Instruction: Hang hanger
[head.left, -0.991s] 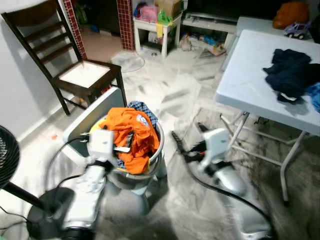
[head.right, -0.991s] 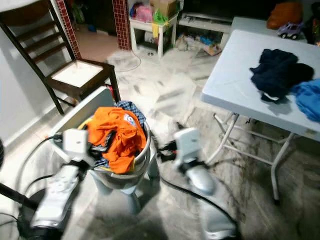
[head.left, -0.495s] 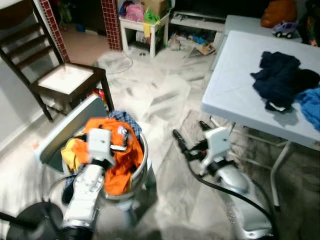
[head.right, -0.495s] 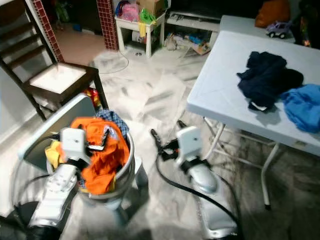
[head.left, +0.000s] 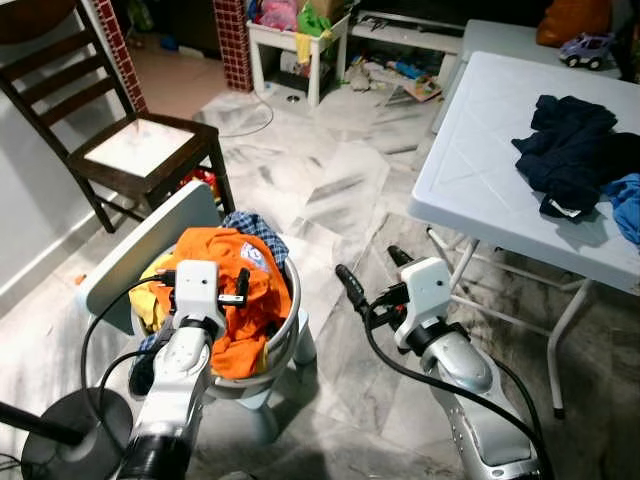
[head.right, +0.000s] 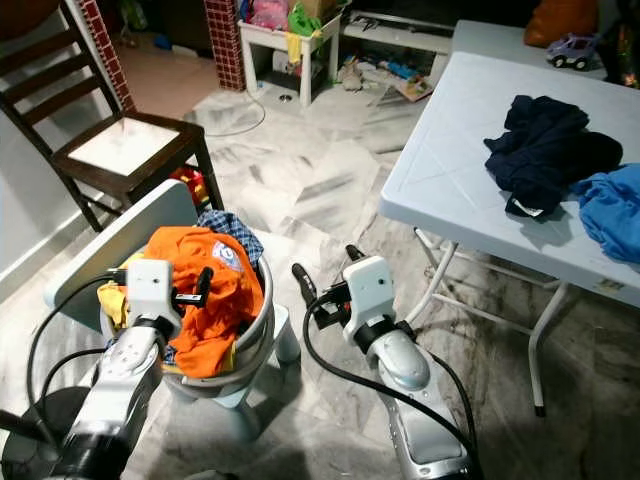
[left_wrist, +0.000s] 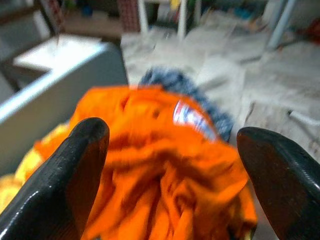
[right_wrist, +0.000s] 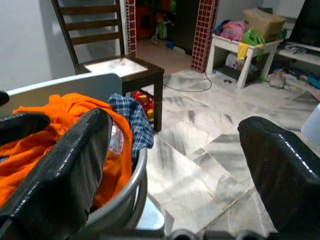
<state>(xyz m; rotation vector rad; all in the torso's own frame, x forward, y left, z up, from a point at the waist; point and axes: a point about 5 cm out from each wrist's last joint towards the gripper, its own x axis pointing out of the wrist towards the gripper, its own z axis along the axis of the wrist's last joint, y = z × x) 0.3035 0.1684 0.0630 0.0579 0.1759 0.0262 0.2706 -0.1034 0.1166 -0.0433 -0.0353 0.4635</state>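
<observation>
Task barely begun: no hanger visible. Left gripper (head.left: 241, 288) spread over orange garment (head.left: 232, 290) in basket (head.left: 291, 310); right gripper (head.left: 369, 283) spread, empty.

Two silver arms reach forward from the lower edge of the head views. The left arm runs up from about 7 o'clock; its left gripper (head.left: 240, 291) points toward 12 o'clock, black fingers (left_wrist: 75, 180) spread wide with nothing between them. The right arm rises from about 5 o'clock; its right gripper (head.left: 368, 274) points toward 10 o'clock, fingers (right_wrist: 60, 180) likewise parted and empty.
</observation>
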